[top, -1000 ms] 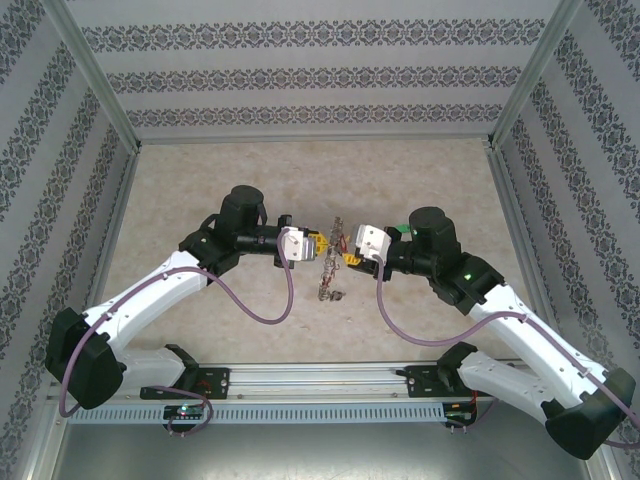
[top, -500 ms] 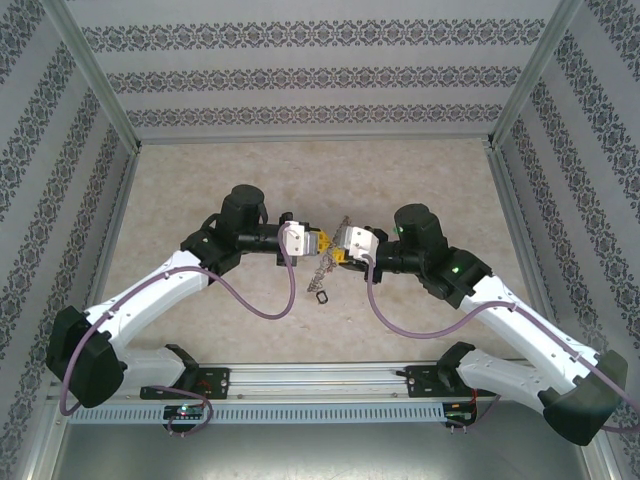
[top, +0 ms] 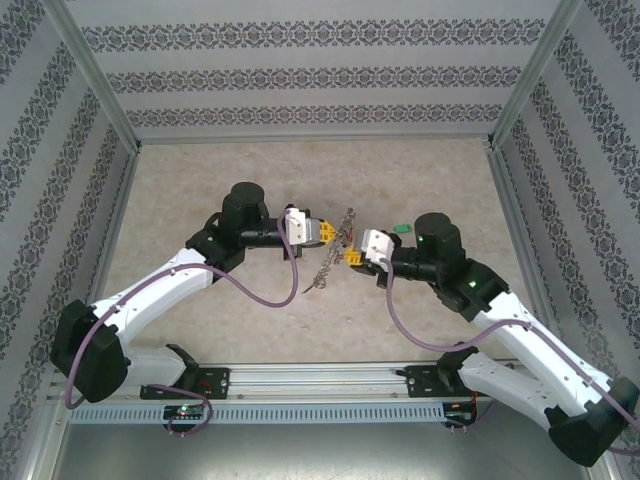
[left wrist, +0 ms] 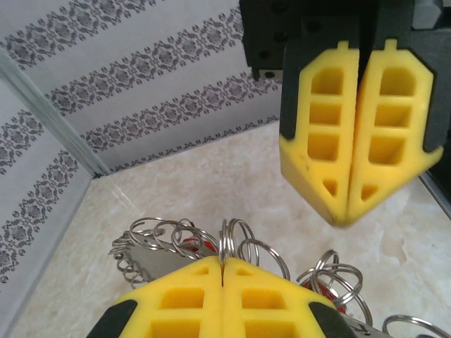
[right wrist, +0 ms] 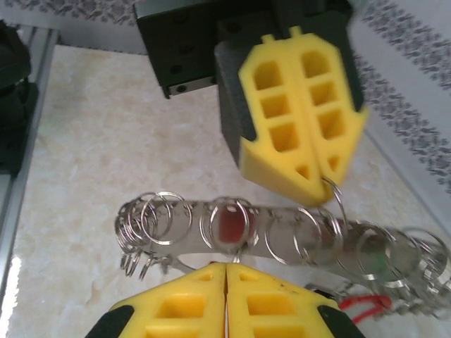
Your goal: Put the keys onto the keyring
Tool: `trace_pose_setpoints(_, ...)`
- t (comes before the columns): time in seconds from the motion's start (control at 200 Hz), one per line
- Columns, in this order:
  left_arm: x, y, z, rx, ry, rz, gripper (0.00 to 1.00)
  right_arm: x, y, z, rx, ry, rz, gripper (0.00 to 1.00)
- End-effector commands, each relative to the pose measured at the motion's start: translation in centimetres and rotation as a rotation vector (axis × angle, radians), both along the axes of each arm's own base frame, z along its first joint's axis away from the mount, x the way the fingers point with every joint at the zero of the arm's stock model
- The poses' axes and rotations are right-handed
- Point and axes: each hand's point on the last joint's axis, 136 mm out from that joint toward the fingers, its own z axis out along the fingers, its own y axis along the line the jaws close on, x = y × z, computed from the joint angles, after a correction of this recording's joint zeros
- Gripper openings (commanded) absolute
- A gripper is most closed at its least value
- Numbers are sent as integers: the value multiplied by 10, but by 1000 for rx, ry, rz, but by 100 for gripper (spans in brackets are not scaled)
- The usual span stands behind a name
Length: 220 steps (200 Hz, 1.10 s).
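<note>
While the left arm [top: 160,285] and right arm [top: 510,320] both reach inward from the near rail [top: 320,378], we log the scene from big to small.

Ground: the table [top: 200,180] is pale and marbled, closed in by patterned walls [top: 300,75] on three sides.

Over the table's middle, the left gripper [top: 329,234] and right gripper [top: 350,258] meet nose to nose. The left sits a little farther back and the right nearer the rail.

From its own wrist camera, the left gripper [left wrist: 222,262] has its yellow fingers [left wrist: 176,303] pressed flat together, with a wire link of the keyring caught in the seam. Seen from the other wrist, the left gripper [right wrist: 322,191] points tip-down with a link hooked at its tips.

The right gripper [right wrist: 226,266] is likewise closed tight. One link runs down into its seam and looks pinched there. Seen from the left wrist, the right gripper [left wrist: 343,217] shows no gap.

We find the keyring [top: 333,250] held off the table between the two grippers. It hangs slantwise, upper end toward the back wall. Close up, the keyring [right wrist: 282,229] is a grey bar fringed with many wire links.

Of the keys [right wrist: 230,227], one red head shows behind a link just above the right gripper's fingers. A second red bit [right wrist: 362,307] sits low and to the right. We cannot tell whether either is threaded on.
</note>
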Motion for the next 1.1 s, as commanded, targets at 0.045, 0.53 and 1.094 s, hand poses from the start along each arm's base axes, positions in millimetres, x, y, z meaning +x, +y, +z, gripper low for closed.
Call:
trace_pose_setpoints(0.045, -1, -5, 36, -162, 9, -38, 0, 8, -19, 20, 98, -18, -90, 10)
trace_pose_setpoints(0.53, -8, -14, 49, -213, 59, -141, 0, 37, -25, 40, 162, 55, -59, 10)
trace_pose_setpoints(1.094, 0, -18, 50, -228, 77, -133, 0, 22, -4, 25, 96, 16, 3, 17)
